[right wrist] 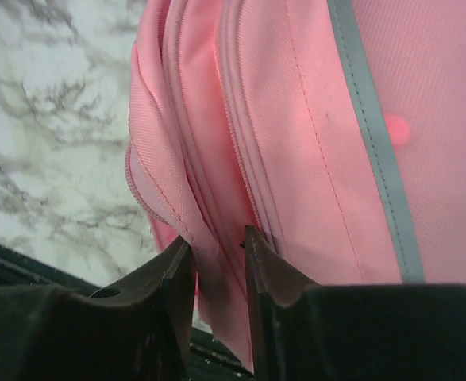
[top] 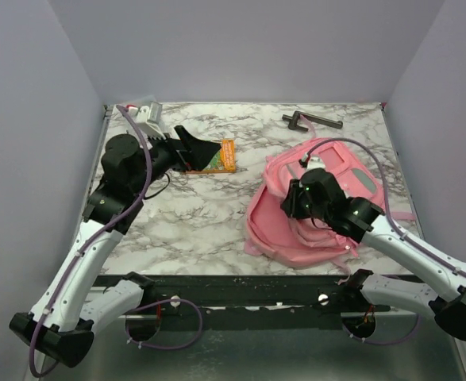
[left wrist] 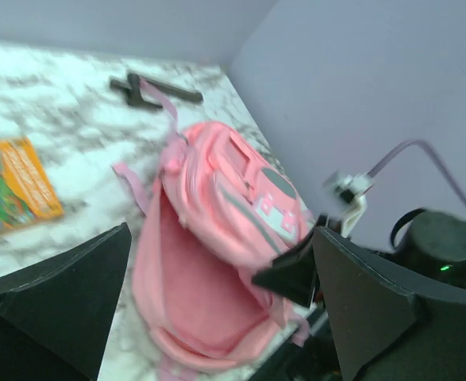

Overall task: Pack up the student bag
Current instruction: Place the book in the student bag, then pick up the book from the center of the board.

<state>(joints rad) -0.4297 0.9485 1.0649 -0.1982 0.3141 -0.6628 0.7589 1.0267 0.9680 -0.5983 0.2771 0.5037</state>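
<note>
The right gripper point(right wrist: 215, 238) stands narrow, a fold of pink fabric at the zip edge of the student bag point(right wrist: 312, 119) between its 2 fingers; whether they press it cannot be told. The bag point(top: 272, 218) lies on the right half of the marble table point(top: 193, 226), its main compartment gaping. The left gripper point(left wrist: 221, 238) is spread wide and empty, hovering over the left half just beside an orange booklet point(top: 225, 155). A dark handled tool point(top: 312, 121) lies at the far edge, behind the bag.
</note>
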